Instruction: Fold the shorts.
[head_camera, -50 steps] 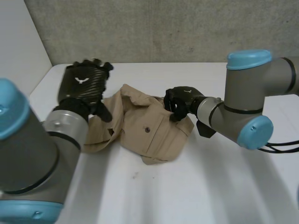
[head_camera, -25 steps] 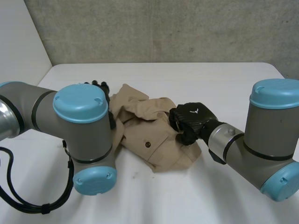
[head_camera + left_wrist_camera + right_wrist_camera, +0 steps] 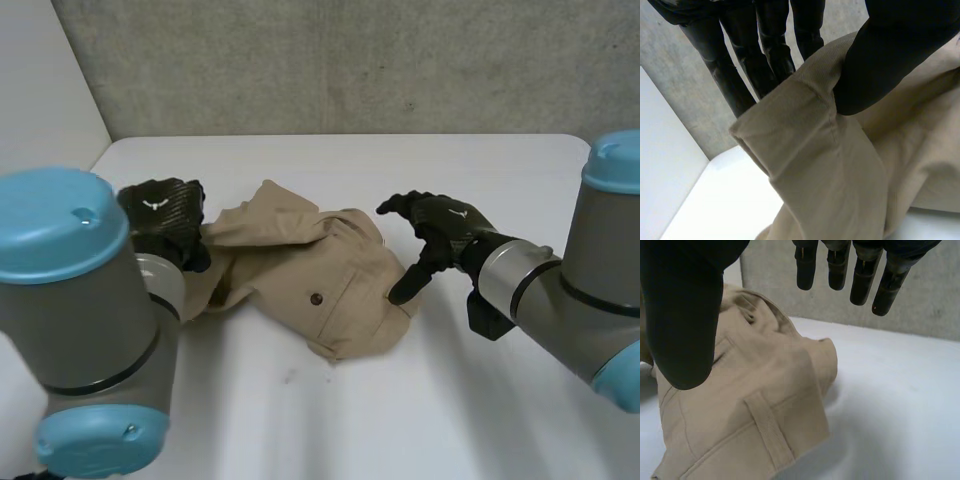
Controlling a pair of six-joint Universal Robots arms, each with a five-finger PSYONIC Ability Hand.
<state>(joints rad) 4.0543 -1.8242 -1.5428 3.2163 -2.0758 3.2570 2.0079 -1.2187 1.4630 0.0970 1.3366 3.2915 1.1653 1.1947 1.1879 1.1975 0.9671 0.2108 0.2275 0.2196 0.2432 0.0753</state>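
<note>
One change: my right hand (image 3: 443, 232) is now off the shorts (image 3: 310, 285), fingers spread, hovering at their three o'clock edge. My left hand (image 3: 165, 222) stays pinched on the nine o'clock hem. The shorts lie bunched mid-bench (image 3: 450, 400), the fold unfinished.

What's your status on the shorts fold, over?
Left hand shut on shorts, left edge. Right hand open, by right edge. Shorts crumpled on table, not yet folded.

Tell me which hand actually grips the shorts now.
The left hand: it pinches a folded edge of the shorts. The right hand is open, holding nothing.
</note>
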